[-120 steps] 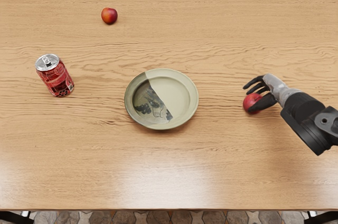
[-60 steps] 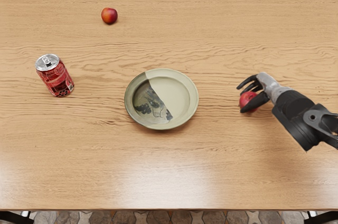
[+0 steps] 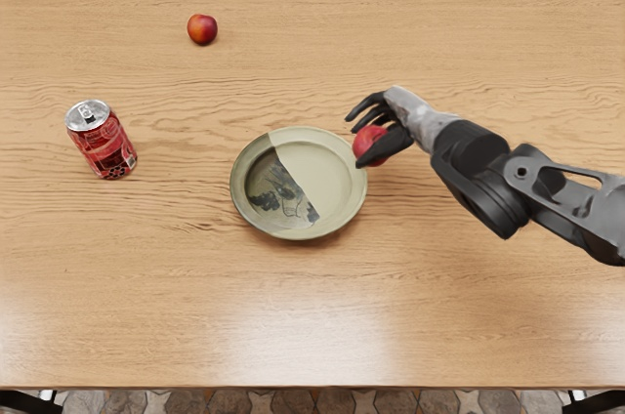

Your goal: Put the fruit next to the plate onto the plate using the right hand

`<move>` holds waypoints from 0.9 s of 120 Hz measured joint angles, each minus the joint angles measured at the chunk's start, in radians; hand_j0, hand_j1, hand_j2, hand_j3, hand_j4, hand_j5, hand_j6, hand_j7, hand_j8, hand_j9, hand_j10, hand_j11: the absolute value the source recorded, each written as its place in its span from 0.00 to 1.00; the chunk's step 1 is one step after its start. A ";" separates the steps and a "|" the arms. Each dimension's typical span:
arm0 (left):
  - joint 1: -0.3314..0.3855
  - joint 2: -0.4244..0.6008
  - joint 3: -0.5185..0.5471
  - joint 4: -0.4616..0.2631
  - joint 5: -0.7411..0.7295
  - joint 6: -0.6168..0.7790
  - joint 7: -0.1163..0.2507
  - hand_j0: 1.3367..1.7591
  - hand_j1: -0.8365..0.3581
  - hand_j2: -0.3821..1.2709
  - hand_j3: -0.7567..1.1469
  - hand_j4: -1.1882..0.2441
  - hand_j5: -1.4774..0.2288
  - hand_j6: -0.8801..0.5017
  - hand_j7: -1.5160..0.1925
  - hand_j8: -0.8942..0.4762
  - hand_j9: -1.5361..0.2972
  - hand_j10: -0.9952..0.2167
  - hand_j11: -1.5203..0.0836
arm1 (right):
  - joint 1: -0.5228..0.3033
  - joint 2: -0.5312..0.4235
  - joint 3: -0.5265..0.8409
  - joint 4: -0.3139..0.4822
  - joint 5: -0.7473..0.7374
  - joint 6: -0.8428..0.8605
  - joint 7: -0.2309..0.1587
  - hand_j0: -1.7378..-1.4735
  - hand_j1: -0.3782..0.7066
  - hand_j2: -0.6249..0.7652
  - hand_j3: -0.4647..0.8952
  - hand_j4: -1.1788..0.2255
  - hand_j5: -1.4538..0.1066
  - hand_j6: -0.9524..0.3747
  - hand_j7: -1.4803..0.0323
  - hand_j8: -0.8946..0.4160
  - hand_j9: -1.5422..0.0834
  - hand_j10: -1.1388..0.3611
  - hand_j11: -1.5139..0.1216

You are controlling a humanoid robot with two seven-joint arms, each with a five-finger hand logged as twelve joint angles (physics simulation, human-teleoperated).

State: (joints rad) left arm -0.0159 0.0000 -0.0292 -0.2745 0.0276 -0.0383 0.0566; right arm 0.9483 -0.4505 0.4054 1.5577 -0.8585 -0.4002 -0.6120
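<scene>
My right hand [image 3: 376, 131] is shut on a small red fruit [image 3: 368, 139] and holds it just above the right rim of the green-grey plate [image 3: 337, 171], which lies in the middle of the table. The dark fingers wrap the fruit from above and below, so only part of its red skin shows. The right arm [image 3: 498, 185] comes in from the right edge. The left arm is out of view.
A second fruit, red and orange [image 3: 202, 28], lies far off at the back left of the table. A red soda can [image 3: 100, 139] stands left of the plate. A brick wall runs behind the table's far edge.
The right hand lifted the red fruit from its spot at the right of the table and carried it left to the plate's right rim. Plate, can and far fruit stayed still.
</scene>
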 joint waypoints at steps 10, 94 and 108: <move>0.000 0.000 0.000 0.000 0.000 0.000 0.000 0.76 0.99 0.23 0.40 0.83 0.87 0.64 0.89 0.65 0.84 0.82 0.95 | 0.005 0.061 -0.002 -0.002 0.001 0.009 0.000 0.30 0.60 0.66 0.34 0.41 0.42 0.25 0.45 0.36 0.45 0.49 0.45; -0.001 0.000 0.000 0.000 0.000 0.000 0.000 0.76 0.99 0.23 0.40 0.83 0.87 0.64 0.89 0.65 0.84 0.82 0.95 | -0.467 0.030 0.779 -0.013 0.380 0.912 0.001 0.30 0.09 0.46 0.34 0.79 0.87 0.67 0.92 0.64 0.89 0.72 0.87; 0.000 0.000 0.000 0.000 0.000 0.000 0.000 0.76 0.99 0.23 0.40 0.83 0.87 0.64 0.89 0.65 0.84 0.82 0.95 | -0.603 -0.012 0.929 -0.040 0.529 0.979 0.001 0.30 0.08 0.46 0.34 0.81 0.89 0.68 0.94 0.65 0.91 0.73 0.89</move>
State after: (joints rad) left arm -0.0164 0.0000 -0.0292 -0.2746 0.0277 -0.0383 0.0567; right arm 0.3458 -0.4622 1.3345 1.5175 -0.3296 0.5787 -0.6109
